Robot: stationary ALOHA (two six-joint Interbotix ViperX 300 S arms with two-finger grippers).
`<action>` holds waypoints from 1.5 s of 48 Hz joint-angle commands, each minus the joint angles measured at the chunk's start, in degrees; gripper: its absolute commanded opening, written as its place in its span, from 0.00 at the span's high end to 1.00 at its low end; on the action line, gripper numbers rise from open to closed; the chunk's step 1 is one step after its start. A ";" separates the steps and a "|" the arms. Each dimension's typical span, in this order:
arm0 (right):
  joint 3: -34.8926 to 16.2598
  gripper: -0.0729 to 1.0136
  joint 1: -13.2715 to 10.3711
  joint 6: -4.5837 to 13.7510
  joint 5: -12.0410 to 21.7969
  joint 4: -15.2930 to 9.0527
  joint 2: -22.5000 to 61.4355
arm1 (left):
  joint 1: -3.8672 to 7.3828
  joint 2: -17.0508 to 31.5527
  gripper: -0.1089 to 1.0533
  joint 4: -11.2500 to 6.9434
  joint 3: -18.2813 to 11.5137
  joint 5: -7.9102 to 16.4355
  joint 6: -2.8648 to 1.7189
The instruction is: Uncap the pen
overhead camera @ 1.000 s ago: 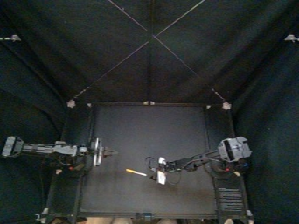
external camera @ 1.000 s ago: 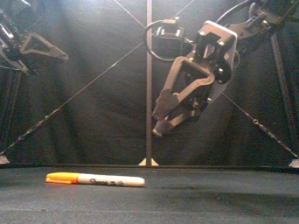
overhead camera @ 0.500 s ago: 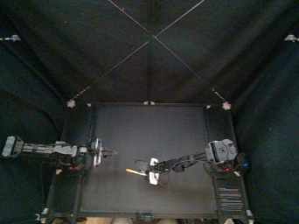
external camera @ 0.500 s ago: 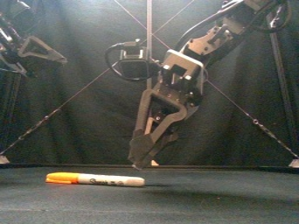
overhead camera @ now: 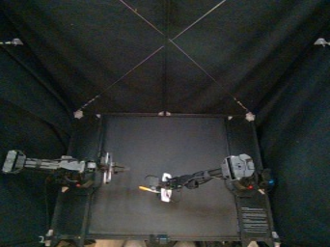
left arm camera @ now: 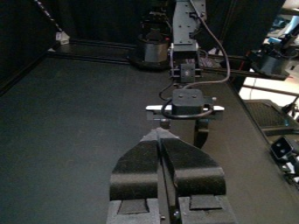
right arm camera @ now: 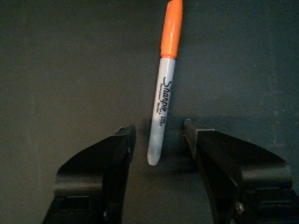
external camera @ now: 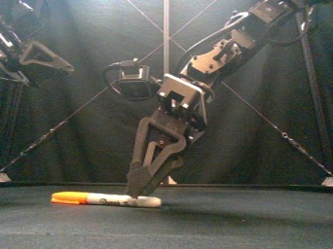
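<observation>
The marker pen [external camera: 111, 200] lies flat on the black table, its orange cap [external camera: 65, 197] pointing left and its white barrel to the right. In the top view the pen [overhead camera: 149, 189] sits left of centre near the front. My right gripper [external camera: 144, 187] is down at the barrel's right end and open. In the right wrist view its jaws stand on either side of the pen [right arm camera: 163, 83], apart from it, with the cap [right arm camera: 173, 24] at the far end. My left gripper [overhead camera: 120, 170] rests shut, high over the table's left side, holding nothing.
The left rail [overhead camera: 80, 183] and right rail [overhead camera: 252, 207] run along the table's sides. The right arm [overhead camera: 206, 177] stretches low across the table from the right. In the left wrist view the right gripper [left arm camera: 184, 109] stands ahead of the left jaws.
My right gripper has come down and leftward from mid-air until its open jaws straddle the pen's white end. The pen and the left arm have not moved.
</observation>
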 commanded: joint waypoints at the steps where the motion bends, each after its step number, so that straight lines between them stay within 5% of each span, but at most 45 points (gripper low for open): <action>1: -1.58 0.25 0.09 0.00 -0.09 0.00 -0.97 | 0.00 0.26 0.62 -0.09 -0.79 -0.18 0.09; 14: -1.23 0.50 0.09 0.09 0.00 0.35 0.26 | 0.00 0.26 0.61 -0.09 -0.79 -0.18 0.09; 22: -0.35 0.52 0.00 -0.18 0.00 -0.53 -1.49 | 0.09 0.26 0.61 -0.09 -0.79 -0.18 0.18; 29: 0.97 0.52 -0.35 -0.09 0.26 -3.78 -6.15 | 0.44 0.18 0.59 -0.09 -1.05 -0.18 0.09; 45: 4.66 0.52 -4.22 -0.09 -0.70 -9.58 -18.02 | 1.41 0.26 0.26 -1.67 -2.72 -0.62 -0.09; 58: 7.03 0.52 -6.77 -0.18 -8.09 -11.25 -21.97 | 1.05 2.20 0.04 -4.31 -3.87 -2.64 -0.18; 72: 7.29 0.52 -7.91 -0.26 -13.62 -11.60 -22.32 | 0.09 10.28 0.03 -6.06 -6.59 -5.45 -0.18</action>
